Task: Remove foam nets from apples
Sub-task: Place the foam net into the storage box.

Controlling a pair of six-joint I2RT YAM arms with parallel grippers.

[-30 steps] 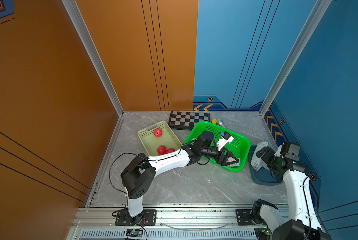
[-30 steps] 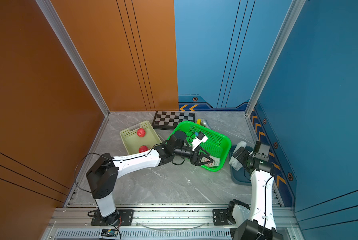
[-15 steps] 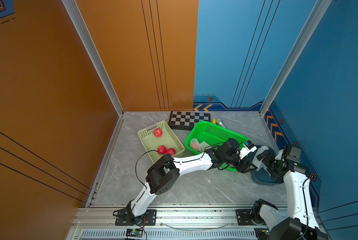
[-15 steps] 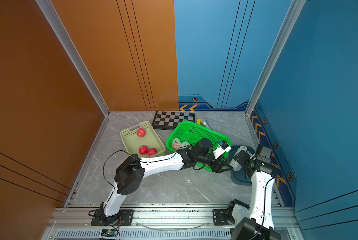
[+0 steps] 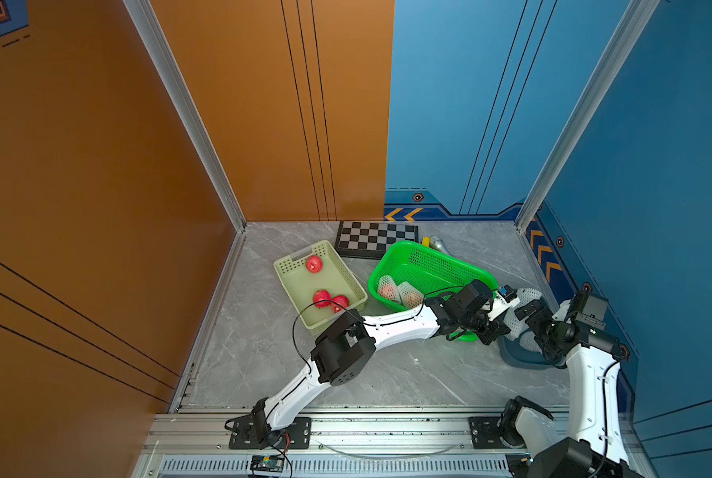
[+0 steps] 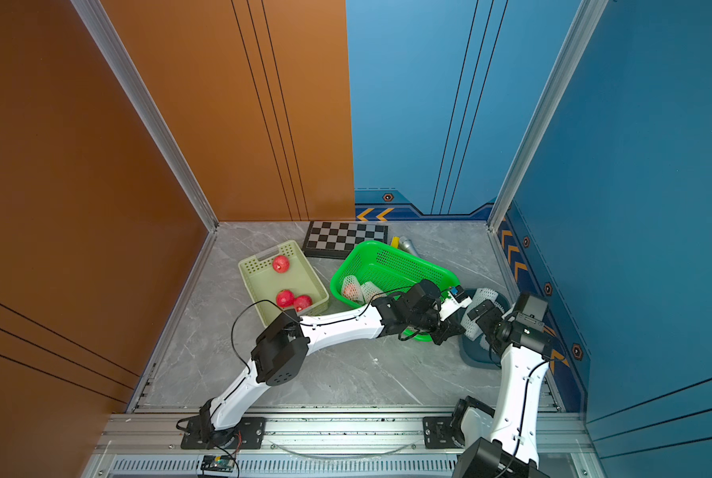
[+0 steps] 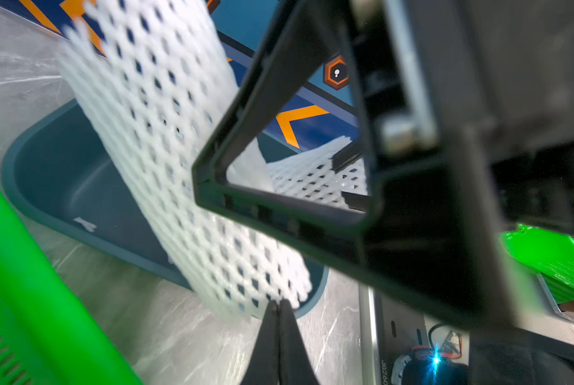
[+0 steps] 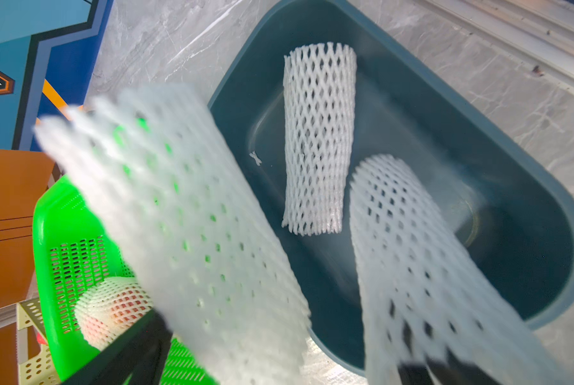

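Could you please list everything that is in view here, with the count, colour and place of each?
chessboard: one, black-and-white, at the back
green basket: one, bright green, in front of the chessboard
pale green tray: one, toward the orange wall
bin: one, dark teal, by the blue wall
unidentified object: one, yellow and silver, behind the green basket
bare apples: three, red, in the pale green tray
netted apples: two visible, pinkish under white mesh, in the green basket
empty foam nets: three, white; one lying in the bin, two hanging above it
left gripper: black, shut, at one hanging net's edge
right gripper: black, open, other hanging net caught on one finger
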